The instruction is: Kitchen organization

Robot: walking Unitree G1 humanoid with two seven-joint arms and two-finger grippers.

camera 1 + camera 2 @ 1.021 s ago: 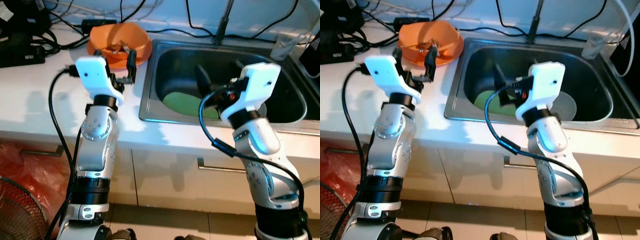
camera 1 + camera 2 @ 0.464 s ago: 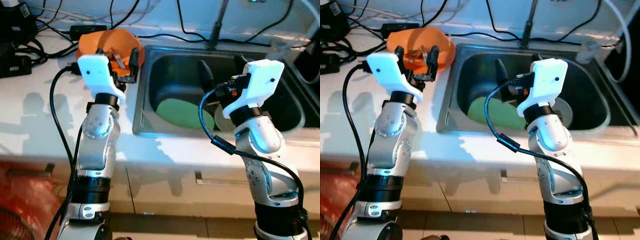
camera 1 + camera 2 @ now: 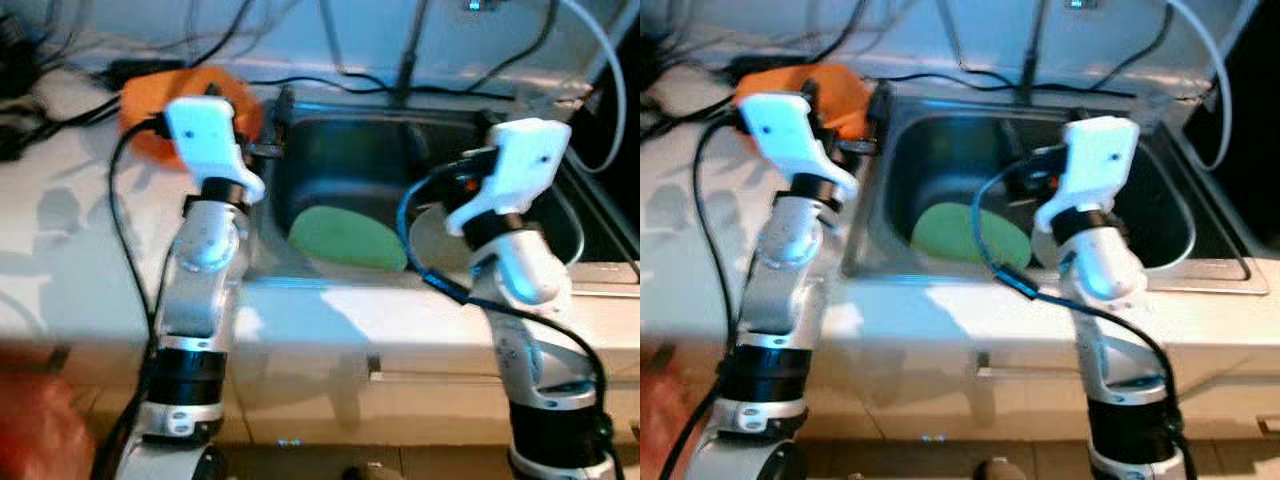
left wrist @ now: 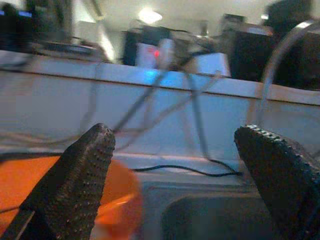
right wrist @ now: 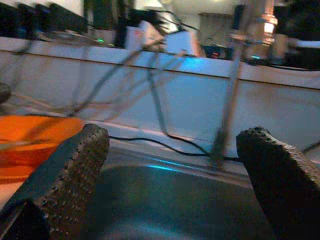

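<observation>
Looking down over a steel sink [image 3: 560, 262] set in a pale worktop [image 3: 90, 260], and both arms are raised in front of it. Lying in the sink's basin is a green plate [image 3: 347, 238], with a grey round plate [image 3: 432, 240] right beside it, partly hidden behind the right arm. An orange bowl [image 3: 150, 110] sits on the worktop just off the sink's left edge, and black cables [image 3: 330, 75] trail along the wall behind the sink, where a thin tap stem [image 3: 408, 50] rises.

The left gripper [image 4: 182, 165] hangs over the sink's left rim, beside the orange bowl, its fingers [image 4: 82, 170] spread wide with nothing between them. The right gripper [image 5: 172, 170] is held above the basin, near the grey plate, and its fingers [image 5: 70, 165] are spread wide too, nothing held. The head pictures are blurred, so what lies inside the bowl cannot be made out.
</observation>
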